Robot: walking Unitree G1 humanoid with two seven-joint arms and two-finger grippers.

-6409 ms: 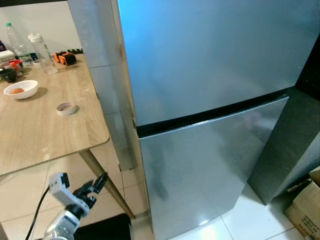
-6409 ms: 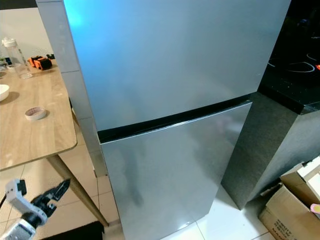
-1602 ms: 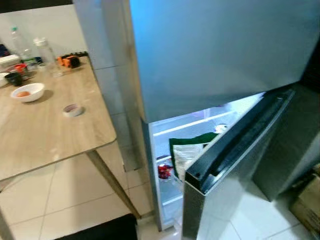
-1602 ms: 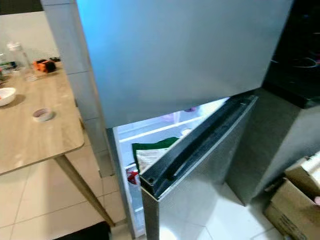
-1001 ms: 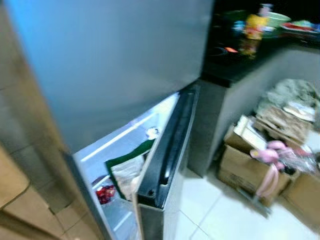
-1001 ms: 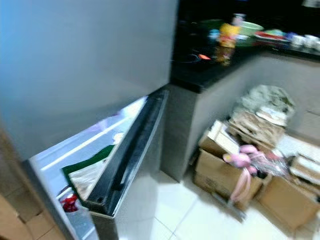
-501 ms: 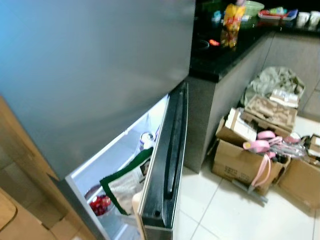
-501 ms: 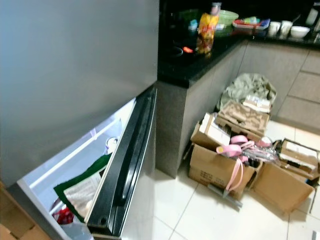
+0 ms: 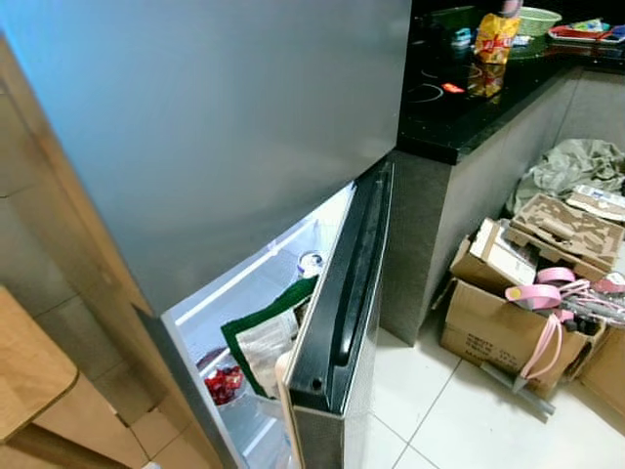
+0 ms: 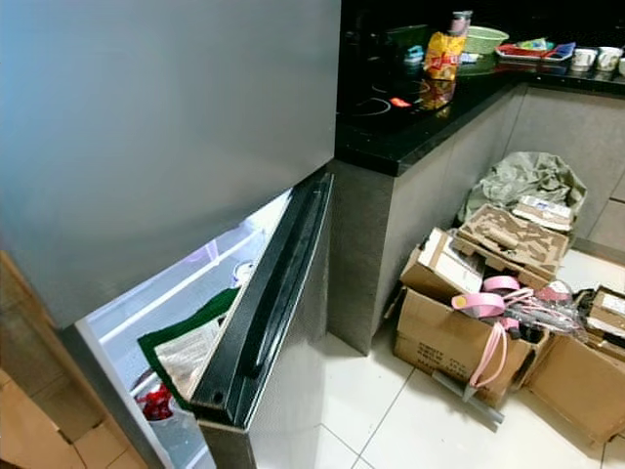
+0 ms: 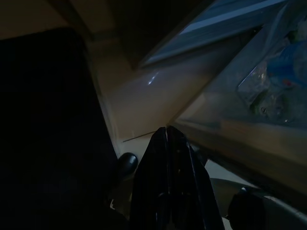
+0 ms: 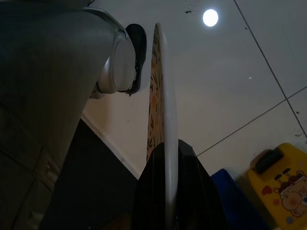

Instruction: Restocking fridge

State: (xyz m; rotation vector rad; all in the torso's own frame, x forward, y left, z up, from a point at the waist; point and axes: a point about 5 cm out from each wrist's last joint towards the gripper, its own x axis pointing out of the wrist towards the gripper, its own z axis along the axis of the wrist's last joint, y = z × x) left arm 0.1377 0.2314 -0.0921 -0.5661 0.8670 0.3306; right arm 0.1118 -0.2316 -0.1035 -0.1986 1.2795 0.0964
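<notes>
Head view: you have one steel fridge [image 9: 225,127], lower door [image 9: 342,322] ajar, one green bag [image 9: 259,337] on its shelf. Left wrist: left gripper [image 11: 167,139] fingers pressed together. Right wrist: right gripper [image 12: 170,158] clamps one thin, flat plate [image 12: 162,96] edge-on.

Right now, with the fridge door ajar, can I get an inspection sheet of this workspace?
Surface: pale tiled floor; black counter beside the fridge.
Job's things: fridge, lower door partly open, lit inside; green-edged bag, can and red food on its shelves.
Clutter: cardboard boxes, pink straps and grey cloth on the floor; yellow packet, green bowl on the counter.
Hands: left hand shut, holding nothing, low by the fridge; right hand clamped on a thin white plate seen edge-on.
Cables: nothing seen.
Surroundings: wooden table corner, yellow toy.
</notes>
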